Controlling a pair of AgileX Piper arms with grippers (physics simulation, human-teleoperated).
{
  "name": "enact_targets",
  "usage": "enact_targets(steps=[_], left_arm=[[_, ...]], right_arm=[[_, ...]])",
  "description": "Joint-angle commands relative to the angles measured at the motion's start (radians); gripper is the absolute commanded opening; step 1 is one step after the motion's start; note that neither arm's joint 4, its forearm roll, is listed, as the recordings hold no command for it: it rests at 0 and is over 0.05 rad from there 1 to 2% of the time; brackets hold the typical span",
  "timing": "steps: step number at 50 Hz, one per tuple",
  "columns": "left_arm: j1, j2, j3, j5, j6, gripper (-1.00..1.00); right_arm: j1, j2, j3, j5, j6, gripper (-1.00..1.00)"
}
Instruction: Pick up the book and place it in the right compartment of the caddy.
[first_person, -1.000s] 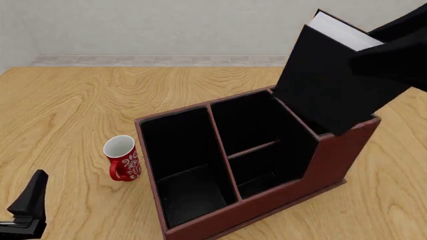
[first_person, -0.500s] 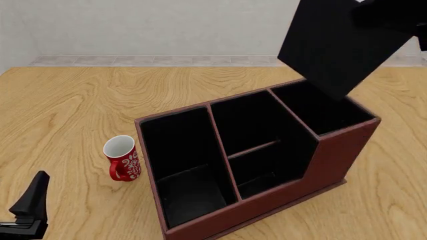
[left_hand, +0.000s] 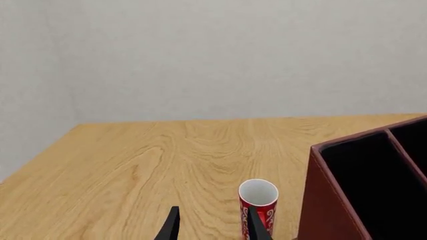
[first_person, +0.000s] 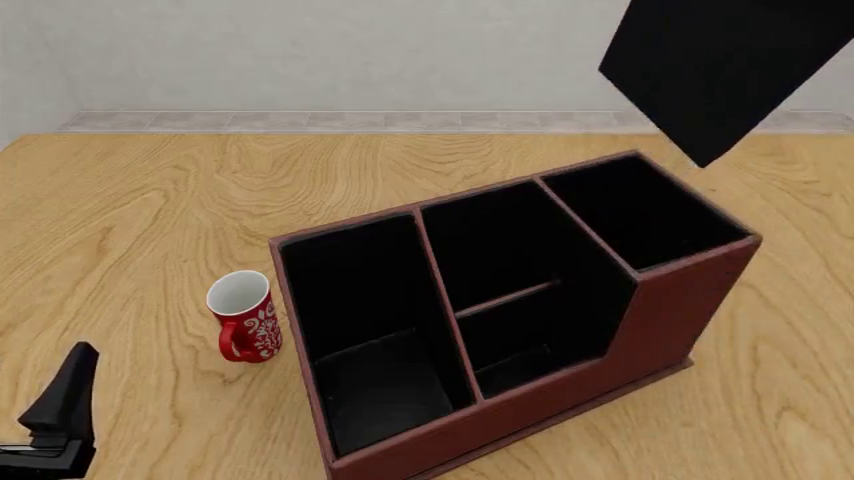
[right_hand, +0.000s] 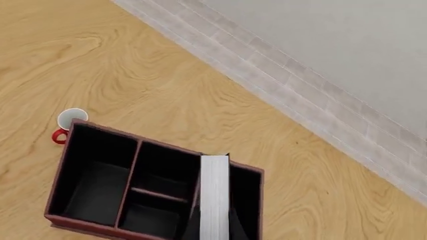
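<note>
The black book (first_person: 727, 70) with white page edges hangs tilted high above the caddy (first_person: 667, 320), over and a little behind the right compartment (first_person: 647, 215). My right gripper is out of the front view. In the right wrist view the book's page edges (right_hand: 215, 195) point down over the right compartment (right_hand: 245, 200). The fingers there show on both sides of the book, which stays held in the air. My left gripper (first_person: 64, 400) is low at the near left, open and empty (left_hand: 213, 231).
A red patterned mug (first_person: 244, 315) stands upright on the wooden table left of the caddy, close to its wide left slot (first_person: 367, 330). The mug (left_hand: 257, 200) is just ahead of my left fingers. A grey wall runs behind the table.
The book has risen up and to the right, away from the right compartment's rim. The right arm has left the front view. The left arm, mug and caddy have not moved.
</note>
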Motion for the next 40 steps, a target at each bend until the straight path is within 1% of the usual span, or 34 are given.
enact_targets(steps=[1, 4, 6, 7, 11, 15, 16, 17, 19, 20, 24, 32, 40], left_arm=[[0.003, 0.000, -0.003, 0.007, 0.003, 1.00], [0.002, 0.000, -0.004, 0.007, 0.005, 1.00], [0.000, 0.000, -0.007, 0.011, 0.004, 1.00], [-0.003, 0.000, -0.007, 0.013, 0.005, 1.00], [-0.001, 0.000, -0.006, 0.012, 0.006, 1.00], [0.006, 0.000, -0.006, 0.009, 0.003, 1.00], [0.008, 0.000, -0.003, 0.007, 0.005, 1.00], [0.008, 0.000, -0.003, 0.008, 0.004, 1.00], [0.012, 0.000, -0.003, 0.008, 0.002, 1.00], [0.012, 0.000, -0.003, 0.008, 0.003, 1.00], [0.011, -0.001, -0.003, 0.012, 0.003, 1.00], [0.020, -0.001, -0.003, 0.014, 0.010, 1.00], [0.025, -0.001, -0.008, 0.018, 0.012, 1.00]], right_arm=[[-0.056, 0.005, -0.018, 0.000, 0.080, -1.00], [-0.058, 0.009, -0.023, 0.000, 0.085, -1.00], [-0.064, 0.014, -0.039, 0.000, 0.107, -1.00], [-0.067, 0.014, -0.037, 0.000, 0.102, -1.00], [-0.078, 0.010, -0.029, 0.000, 0.136, -1.00], [-0.086, 0.004, -0.013, 0.000, 0.137, -1.00], [-0.084, 0.003, -0.013, 0.000, 0.144, -1.00], [-0.089, 0.003, -0.016, 0.000, 0.138, -1.00], [-0.086, 0.001, -0.007, 0.000, 0.150, -1.00], [-0.092, 0.002, -0.008, 0.000, 0.143, -1.00], [-0.085, 0.002, 0.002, 0.000, 0.160, -1.00], [-0.083, 0.012, 0.006, 0.000, 0.172, -1.00], [-0.085, 0.026, 0.010, 0.000, 0.168, -1.00]])
